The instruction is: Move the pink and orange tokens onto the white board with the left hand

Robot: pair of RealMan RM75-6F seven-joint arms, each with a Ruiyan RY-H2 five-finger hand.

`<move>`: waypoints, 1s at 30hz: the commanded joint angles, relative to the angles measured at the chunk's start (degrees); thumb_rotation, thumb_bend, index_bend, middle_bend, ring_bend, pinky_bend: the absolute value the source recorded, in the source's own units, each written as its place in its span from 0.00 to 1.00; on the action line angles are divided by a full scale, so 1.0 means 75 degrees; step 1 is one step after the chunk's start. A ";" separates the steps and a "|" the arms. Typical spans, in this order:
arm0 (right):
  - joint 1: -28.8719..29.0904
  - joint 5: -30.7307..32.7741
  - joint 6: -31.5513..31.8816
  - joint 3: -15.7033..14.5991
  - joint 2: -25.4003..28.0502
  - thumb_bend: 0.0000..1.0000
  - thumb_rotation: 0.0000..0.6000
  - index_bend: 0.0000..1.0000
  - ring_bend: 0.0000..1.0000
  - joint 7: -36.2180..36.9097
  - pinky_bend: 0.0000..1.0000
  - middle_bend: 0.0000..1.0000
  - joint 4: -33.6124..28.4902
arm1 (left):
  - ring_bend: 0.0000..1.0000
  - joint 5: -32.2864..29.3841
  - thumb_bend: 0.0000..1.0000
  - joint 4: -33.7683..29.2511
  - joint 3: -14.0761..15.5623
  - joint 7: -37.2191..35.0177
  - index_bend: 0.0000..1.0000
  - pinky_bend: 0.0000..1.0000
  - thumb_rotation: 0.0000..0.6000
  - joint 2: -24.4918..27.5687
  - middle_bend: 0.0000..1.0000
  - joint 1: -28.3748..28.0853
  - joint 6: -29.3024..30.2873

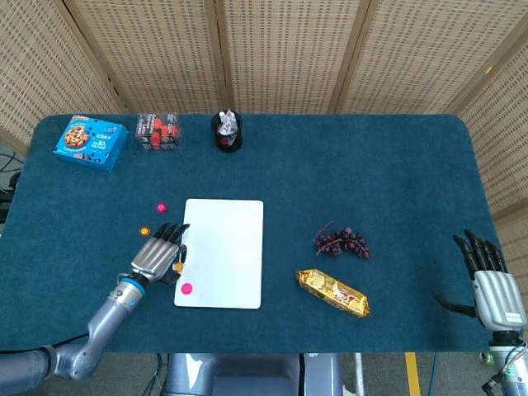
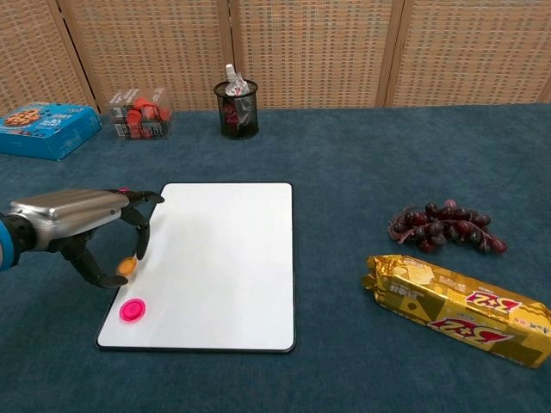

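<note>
I'm pinching an orange token (image 2: 126, 268) in my left hand (image 2: 79, 222) at the left edge of the white board (image 2: 219, 258).

The blue table (image 1: 371, 165) is stretching under everything, and the white board is lying flat near its front left. My left hand is hovering over the board's left edge, thumb and a finger closed on the orange token, the rest of the fingers curled loosely. My right hand (image 1: 493, 289) is hovering at the table's near right corner, fingers spread and holding nothing. One pink token (image 2: 132, 311) is sitting on the board's near left corner; another pink token (image 1: 161, 208) and a second orange token (image 1: 144, 231) are lying on the cloth left of the board.
</note>
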 commanded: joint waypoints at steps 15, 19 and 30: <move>0.0015 0.0021 -0.0056 -0.0010 0.0017 0.00 1.00 0.00 0.00 -0.0025 0.00 0.00 -0.0048 | 0.00 -0.0199 0.26 0.1299 -0.0278 -0.1364 0.23 0.00 1.00 0.0331 0.00 0.0082 0.0109; 0.0014 0.0028 -0.0057 -0.0011 0.0017 0.00 1.00 0.00 0.00 -0.0050 0.00 0.00 -0.0066 | 0.00 -0.0334 0.27 0.1923 -0.0288 -0.1798 0.28 0.00 1.00 0.0320 0.00 0.0137 -0.0115; 0.0013 0.0050 -0.0071 -0.0010 0.0019 0.00 1.00 0.00 0.00 -0.0077 0.00 0.00 -0.0085 | 0.00 -0.0221 0.30 0.2789 -0.0267 -0.2314 0.31 0.00 1.00 -0.0060 0.00 0.0034 -0.0502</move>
